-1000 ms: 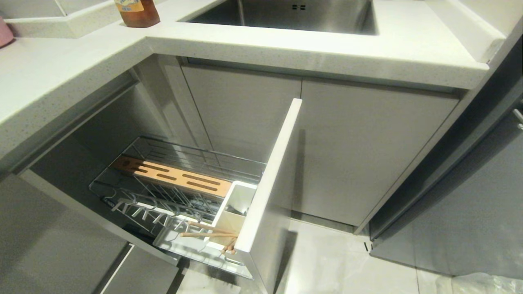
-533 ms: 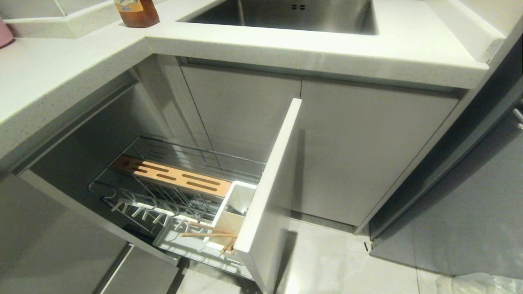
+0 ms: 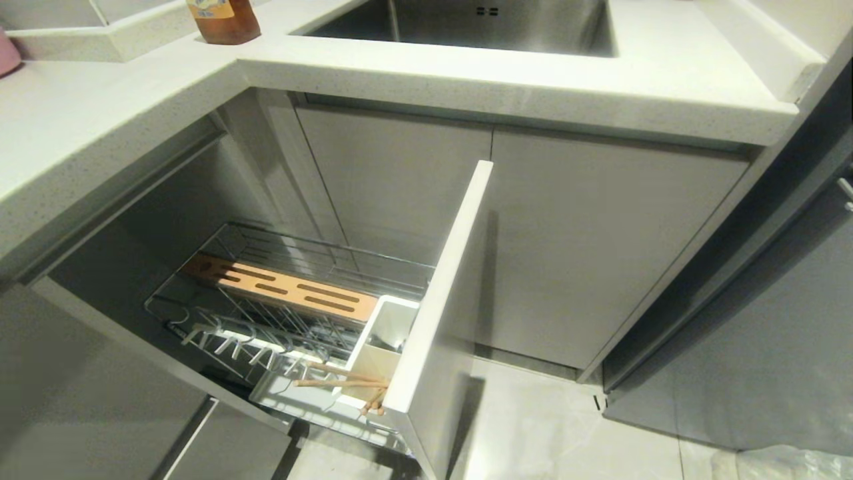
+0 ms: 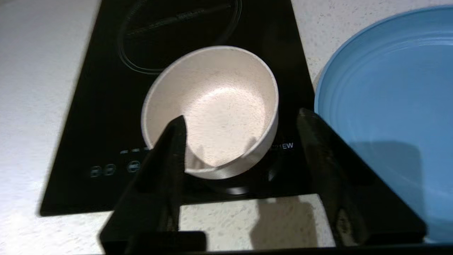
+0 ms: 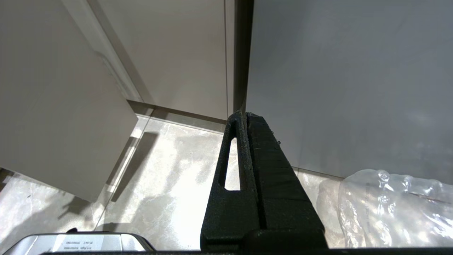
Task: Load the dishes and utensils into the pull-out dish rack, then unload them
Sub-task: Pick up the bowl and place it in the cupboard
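The pull-out dish rack (image 3: 293,267) stands open under the counter, with its wood strip (image 3: 293,291), white utensil box (image 3: 380,333) and pale front panel (image 3: 440,287). A pair of wooden chopsticks (image 3: 340,382) lies across the box's near end. Neither arm shows in the head view. In the left wrist view, my left gripper (image 4: 242,115) is open just above the cream bowl (image 4: 219,99), which sits on a black hob (image 4: 106,106). One finger overlaps the bowl's rim and nothing is held. The light-blue plate (image 4: 389,92) lies beside the bowl. My right gripper (image 5: 244,114) hangs shut near the floor.
A steel sink (image 3: 466,27) and an amber bottle (image 3: 223,20) are on the white counter (image 3: 100,120). Closed cabinet doors (image 3: 600,253) stand to the right of the rack. A clear plastic bag (image 5: 396,209) lies on the tiled floor.
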